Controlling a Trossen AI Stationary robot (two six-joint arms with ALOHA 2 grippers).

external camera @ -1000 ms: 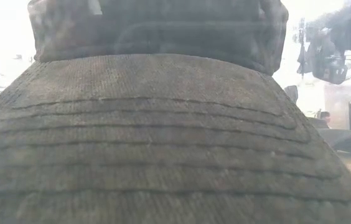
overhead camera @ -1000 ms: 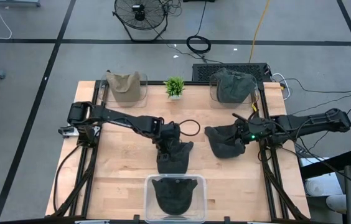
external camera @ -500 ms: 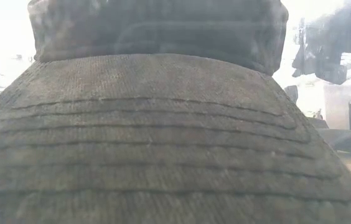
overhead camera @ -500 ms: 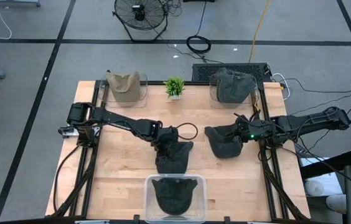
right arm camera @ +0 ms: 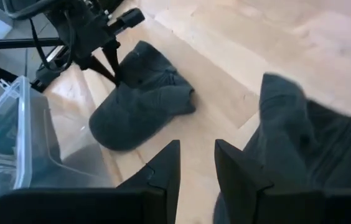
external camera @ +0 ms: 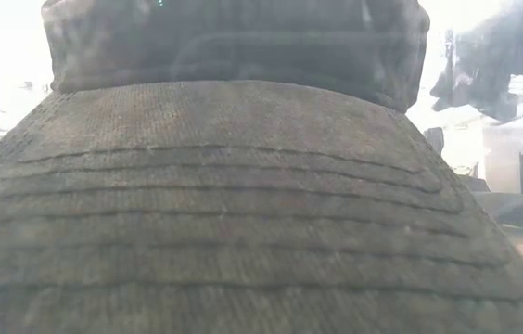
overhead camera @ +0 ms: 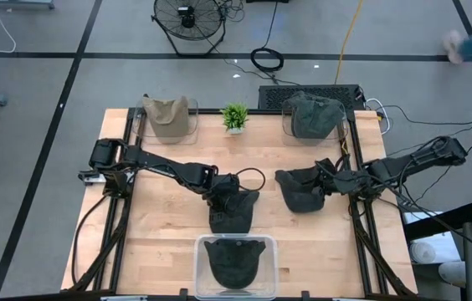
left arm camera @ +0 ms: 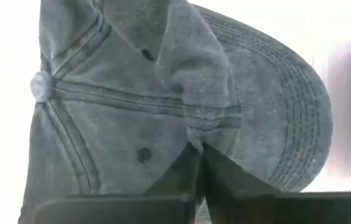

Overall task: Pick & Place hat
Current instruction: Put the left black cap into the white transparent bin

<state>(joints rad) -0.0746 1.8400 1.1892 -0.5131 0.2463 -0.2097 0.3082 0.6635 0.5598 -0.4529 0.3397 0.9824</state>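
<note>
pale wooden table (overhead camera: 161, 234): clear plastic bin (overhead camera: 236, 262) at front edge holds dark cap (overhead camera: 236, 261). left gripper (overhead camera: 229, 203) pinched on dark grey cap (overhead camera: 234, 213) mid-table; right gripper (overhead camera: 326, 181) part-open above another dark cap (overhead camera: 301, 189).

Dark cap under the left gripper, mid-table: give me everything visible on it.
The dark cap is charcoal-grey washed cotton by its look, with a panelled crown, a top button, small eyelets and a brim with rows of stitching. It lies slumped on the wooden table, just behind the clear bin, brim toward the bin. The left gripper is shut on a pinched fold of its crown fabric. It appears to touch nothing else.
</note>
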